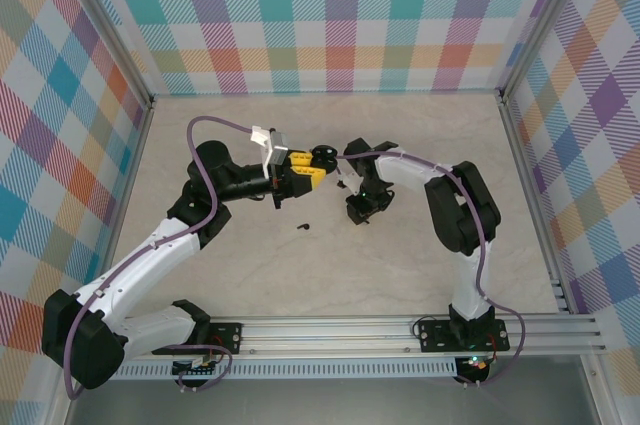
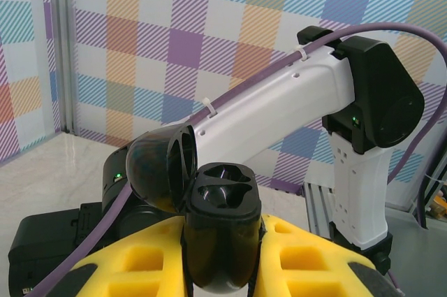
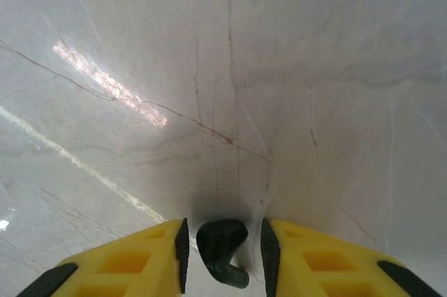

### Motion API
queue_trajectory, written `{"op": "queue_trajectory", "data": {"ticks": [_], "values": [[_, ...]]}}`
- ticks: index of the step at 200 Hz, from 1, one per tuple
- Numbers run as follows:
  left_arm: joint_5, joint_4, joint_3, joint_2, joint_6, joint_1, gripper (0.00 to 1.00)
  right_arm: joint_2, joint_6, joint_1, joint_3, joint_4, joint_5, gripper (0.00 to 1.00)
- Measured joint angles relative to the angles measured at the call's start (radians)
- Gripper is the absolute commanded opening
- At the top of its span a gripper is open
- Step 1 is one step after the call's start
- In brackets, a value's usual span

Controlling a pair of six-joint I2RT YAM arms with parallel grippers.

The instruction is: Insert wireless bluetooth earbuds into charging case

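Two tools near mid-frame in the top view. At left, left tool (image 1: 310, 171) clamped on the open black charging case (image 2: 222, 206), lid flipped toward the wrist frame's left. At right, right tool (image 1: 362, 207) pointing down, fingers parted around a black earbud (image 3: 222, 249) at bottom centre, gaps both sides. Lower down, second black earbud (image 1: 304, 227) loose on the worktop (image 1: 420, 265).

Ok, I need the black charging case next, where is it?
Lid open, the charging case sits clamped in the left gripper, held mid-table just left of the right gripper.
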Motion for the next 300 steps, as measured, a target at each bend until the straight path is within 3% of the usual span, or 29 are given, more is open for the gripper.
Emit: {"op": "queue_trajectory", "data": {"ticks": [101, 164, 217, 268, 300], "values": [[0.0, 0.0, 0.0, 0.0, 0.0, 0.0, 0.17, 0.009, 0.017, 0.013, 0.014, -0.013, 0.051, 0.21], [0.0, 0.0, 0.0, 0.0, 0.0, 0.0, 0.17, 0.006, 0.117, -0.005, 0.018, 0.002, 0.02, 0.18], [0.0, 0.0, 0.0, 0.0, 0.0, 0.0, 0.17, 0.006, 0.22, -0.053, 0.018, 0.051, 0.004, 0.2], [0.0, 0.0, -0.004, 0.0, 0.0, 0.0, 0.17, 0.007, 0.264, -0.064, 0.018, 0.053, 0.021, 0.32], [0.0, 0.0, -0.005, 0.0, 0.0, 0.0, 0.17, 0.011, 0.261, -0.064, 0.019, 0.039, 0.026, 0.34]]}}
